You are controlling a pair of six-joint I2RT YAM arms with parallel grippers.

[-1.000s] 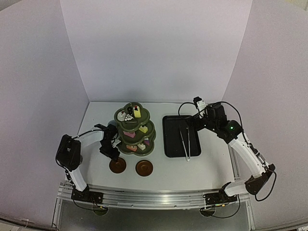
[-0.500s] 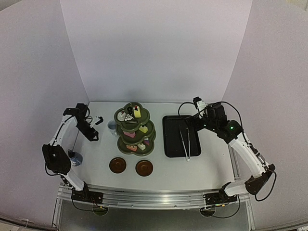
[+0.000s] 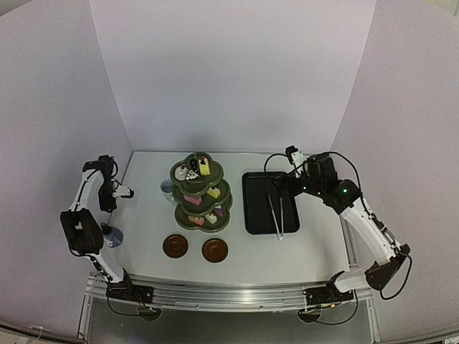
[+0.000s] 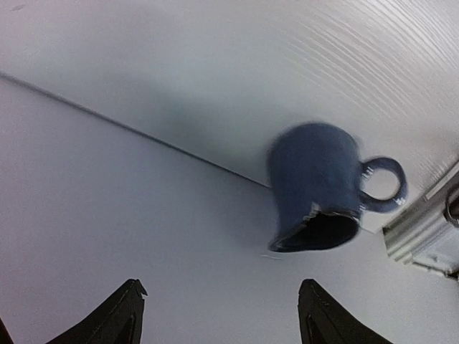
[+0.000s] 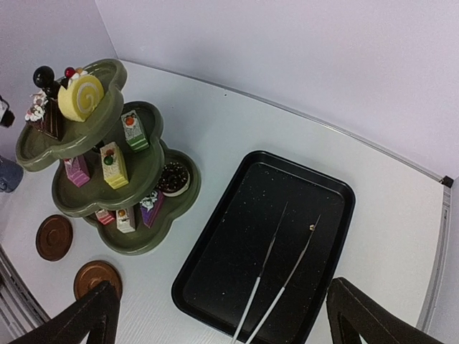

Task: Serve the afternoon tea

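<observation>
The left tool (image 4: 224,324) is spread wide and holds nothing. Its wrist view shows only a blurred blue cup (image 4: 315,188) on the counter (image 4: 358,72), beside the wall. The right tool (image 5: 229,322), also wide and empty, hangs over the black tray (image 5: 215,265) holding the tongs (image 5: 266,258). Beside the tray, the stand (image 5: 154,240) carries cakes (image 5: 80,97), with two coasters (image 5: 54,237) near it. The top view alone clearly shows a second cup (image 3: 166,188) just beside the stand.

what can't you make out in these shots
Right wrist view: one cup sits hidden behind the stand; the other is cut at the left edge.
Left wrist view: the other cup is motion-blurred.
Top view: lower cakes partly covered by upper tiers.
Right wrist view: tongs run off the bottom edge.
</observation>
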